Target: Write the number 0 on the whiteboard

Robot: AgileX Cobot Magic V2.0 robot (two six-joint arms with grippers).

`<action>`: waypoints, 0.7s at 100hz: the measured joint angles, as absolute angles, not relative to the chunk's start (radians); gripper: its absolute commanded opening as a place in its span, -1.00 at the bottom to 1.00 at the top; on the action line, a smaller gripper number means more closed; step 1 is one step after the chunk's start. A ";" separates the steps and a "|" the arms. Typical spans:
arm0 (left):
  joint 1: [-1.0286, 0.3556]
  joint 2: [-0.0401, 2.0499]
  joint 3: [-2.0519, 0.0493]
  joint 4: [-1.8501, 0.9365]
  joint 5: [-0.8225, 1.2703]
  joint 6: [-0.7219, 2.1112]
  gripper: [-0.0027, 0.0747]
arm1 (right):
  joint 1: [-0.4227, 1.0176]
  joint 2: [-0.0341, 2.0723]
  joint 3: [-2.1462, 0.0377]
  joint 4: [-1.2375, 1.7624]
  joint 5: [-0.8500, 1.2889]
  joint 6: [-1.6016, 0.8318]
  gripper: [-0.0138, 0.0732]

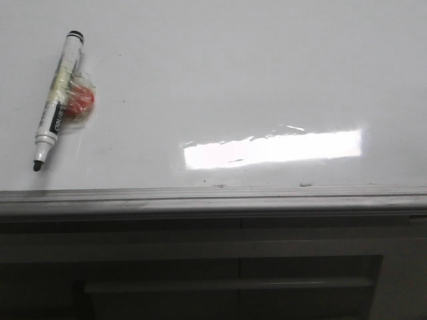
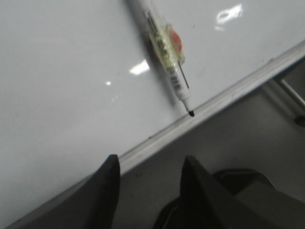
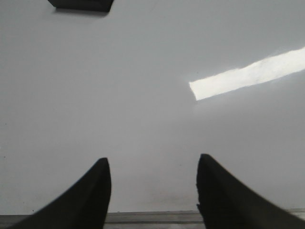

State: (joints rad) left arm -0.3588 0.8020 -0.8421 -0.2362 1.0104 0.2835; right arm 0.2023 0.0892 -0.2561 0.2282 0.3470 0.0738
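Uncapped black marker [image 1: 56, 100] with red lump [image 1: 81, 100] taped alongside; dark rectangular object [image 3: 81, 5], well apart

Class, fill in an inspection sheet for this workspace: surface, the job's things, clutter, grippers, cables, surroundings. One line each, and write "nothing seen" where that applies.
Surface: whiteboard glossy white, a bright rectangular glare on it, grey edge strip along the near side.
Job's things: marker lying uncapped at the board's left, tip toward the edge strip; no number 0 drawn yet.
Clutter: a red piece taped to the marker's side; a dark object at the right wrist view's border, unclear what.
Grippers: left gripper open, empty; right gripper open, empty.
Cables: nothing seen.
Surroundings: dark panels below the board edge.
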 measured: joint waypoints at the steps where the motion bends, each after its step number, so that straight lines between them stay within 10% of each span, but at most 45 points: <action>1: -0.364 0.813 -0.843 -0.234 1.013 0.271 -0.23 | 0.202 0.089 -0.256 0.228 0.349 0.074 0.12; 70: -0.585 1.163 -0.849 -0.173 0.728 -0.033 -0.02 | 0.202 0.089 -0.256 0.226 0.387 0.069 0.12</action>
State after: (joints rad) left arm -0.5847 1.1634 -0.8486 -0.1731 0.7277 -0.0328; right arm 0.2023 0.0892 -0.2561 0.2264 0.3872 0.0694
